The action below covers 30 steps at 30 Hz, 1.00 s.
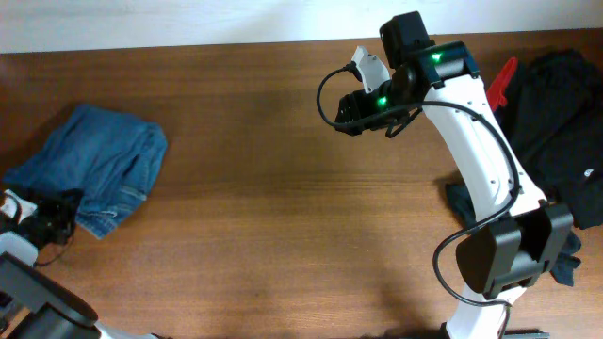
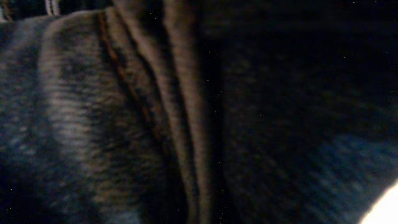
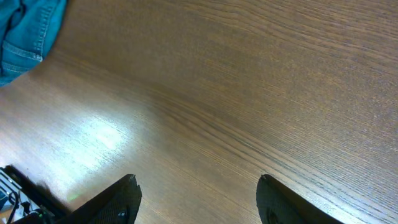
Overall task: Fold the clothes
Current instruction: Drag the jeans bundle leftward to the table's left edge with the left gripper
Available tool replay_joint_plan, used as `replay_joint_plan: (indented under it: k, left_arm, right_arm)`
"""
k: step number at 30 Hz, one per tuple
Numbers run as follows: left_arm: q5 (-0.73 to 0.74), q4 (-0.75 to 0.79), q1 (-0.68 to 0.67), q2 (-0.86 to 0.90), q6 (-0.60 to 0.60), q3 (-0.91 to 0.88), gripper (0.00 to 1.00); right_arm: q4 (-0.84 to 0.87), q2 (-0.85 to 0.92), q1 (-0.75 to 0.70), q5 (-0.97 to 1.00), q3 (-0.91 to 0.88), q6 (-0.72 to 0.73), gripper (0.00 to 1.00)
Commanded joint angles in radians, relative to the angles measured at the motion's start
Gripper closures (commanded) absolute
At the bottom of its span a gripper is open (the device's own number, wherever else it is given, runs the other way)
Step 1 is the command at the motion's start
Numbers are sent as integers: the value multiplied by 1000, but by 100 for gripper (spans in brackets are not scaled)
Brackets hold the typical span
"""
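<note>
The jeans (image 1: pixel 99 165) lie as a folded, bunched blue denim bundle at the table's left edge. They also show at the top left of the right wrist view (image 3: pixel 28 28). My left gripper (image 1: pixel 55 218) is at the bundle's near-left corner, touching the cloth. The left wrist view is filled by dark, close denim with a seam (image 2: pixel 124 81), and no fingers show in it. My right gripper (image 3: pixel 198 186) is open and empty above bare wood at the table's upper middle. It shows in the overhead view (image 1: pixel 347 111).
A heap of black clothing (image 1: pixel 565 122) lies at the right edge, with a red object (image 1: pixel 504 80) beside it. Dark teal cloth (image 1: pixel 460 198) lies by the right arm's base. The table top is brown wood (image 1: pixel 283 207).
</note>
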Motion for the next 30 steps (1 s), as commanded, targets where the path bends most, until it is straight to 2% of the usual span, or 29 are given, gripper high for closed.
replay_joint_plan:
  k: [1, 5, 6, 7, 8, 9, 10, 12, 13, 15, 17, 20, 25, 26, 28, 30]
  left_arm:
    - [-139, 18, 41, -37, 84, -34, 99]
    - [-140, 97, 41, -37, 84, -70, 100]
    - [-130, 102, 41, -37, 84, -70, 98]
    - [-110, 102, 41, -37, 85, -70, 91]
    - [-79, 102, 41, -37, 85, -70, 72]
    - [-42, 105, 41, -37, 85, -70, 39]
    - [32, 106, 41, -38, 84, -70, 1]
    - [165, 62, 42, -43, 84, -70, 1]
    - [180, 14, 45, -49, 84, -70, 1]
    - [129, -132, 51, -81, 77, -70, 1]
    - [125, -166, 51, -126, 87, -70, 1]
    - [180, -177, 50, -256, 96, -70, 1]
    - [175, -195, 43, -607, 99, -49, 1]
    - [180, -199, 17, -665, 130, -26, 1]
    - [206, -223, -31, -673, 169, 7, 1]
    - [216, -232, -153, -664, 232, 37, 1]
  right_arm:
    - [0, -23, -5, -3, 0, -3, 35]
    - [0, -23, -4, -3, 0, -3, 35]
    - [0, -23, -4, -3, 0, -3, 35]
    - [0, -23, -5, -3, 0, -3, 35]
    - [0, -23, -5, -3, 0, -3, 35]
    - [0, -23, -5, -3, 0, -3, 35]
    - [0, -27, -5, -3, 0, -3, 35]
    - [-1, -33, -5, -3, 10, -3, 35]
    - [-1, -38, -5, -3, 16, -3, 35]
    - [-5, -55, -5, -3, 40, -3, 35]
    - [-5, -72, -5, -3, 55, -3, 34]
    - [-5, -96, -5, -3, 84, -11, 32]
    - [-26, -113, -6, 15, 118, -10, 31]
    - [-24, -116, -11, 38, 129, 0, 30]
    - [-19, -122, -20, 80, 158, 18, 29]
    - [-24, -126, -43, 84, 212, 17, 27]
